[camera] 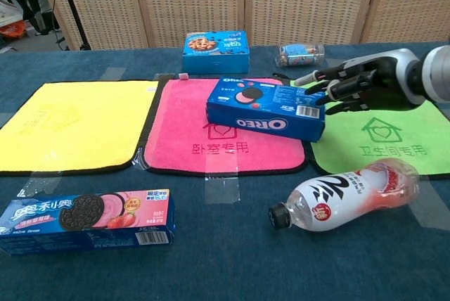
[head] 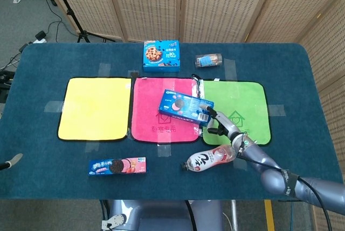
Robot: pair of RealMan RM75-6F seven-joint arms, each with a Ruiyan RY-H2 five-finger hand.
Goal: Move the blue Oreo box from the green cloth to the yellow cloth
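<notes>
Overhead, in the head view, the right hand holds the blue Oreo box by its right end, the box tilted over the pink cloth, between the green cloth and the yellow cloth. A drink bottle lies on the tabletop just below the hand. The left hand barely enters at the frame edge; its state cannot be told.

In the chest view, the right hand's fingers grip the box's end over the pink cloth's right part, its right end lower. A strawberry Oreo pack lies in front.
</notes>
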